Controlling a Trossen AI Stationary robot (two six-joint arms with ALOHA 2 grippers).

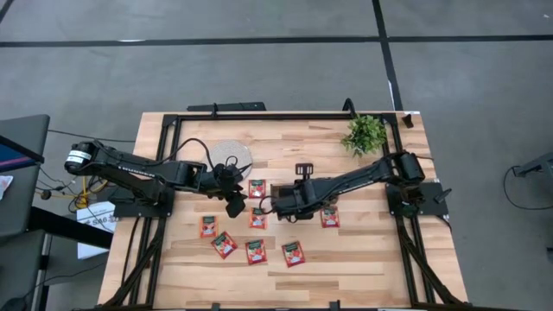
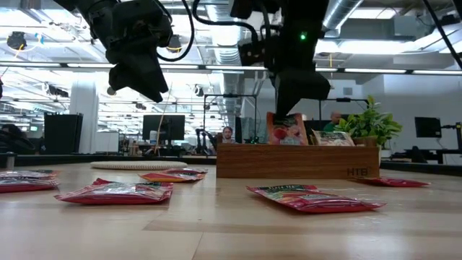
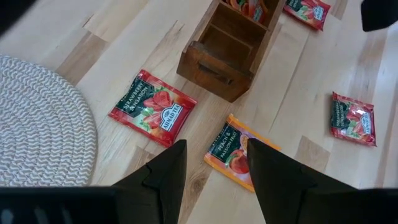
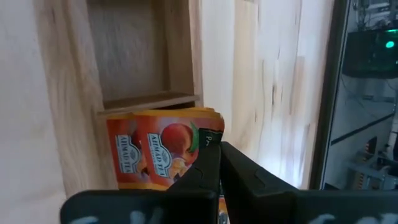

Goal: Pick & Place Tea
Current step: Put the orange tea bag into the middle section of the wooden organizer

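Note:
Several red tea sachets lie flat on the table, such as one (image 1: 257, 188) near the white woven disc (image 1: 232, 155) and one (image 3: 152, 107) ahead of my left gripper. The brown wooden tray (image 2: 289, 162) stands mid-table, with orange sachets (image 4: 155, 149) upright in one compartment. My right gripper (image 4: 214, 152) is above that compartment, shut on an orange sachet (image 2: 286, 128). My left gripper (image 3: 217, 146) hangs open above the table left of the tray, over an orange sachet (image 3: 233, 155), touching nothing. My right gripper pinches the upper edge (image 4: 208, 138) of an orange sachet between its two fingers, coming from above and slanting down. The sachet hangs upright below the fingers (image 2: 292, 108), with its lower part inside the tray compartment among other sachets.
A small green plant (image 1: 365, 134) stands at the far right of the table. More sachets lie near the front, such as one (image 1: 293, 253) and one (image 1: 225, 244), and another (image 1: 329, 217) under the right arm. A black frame (image 1: 285, 115) runs around the table.

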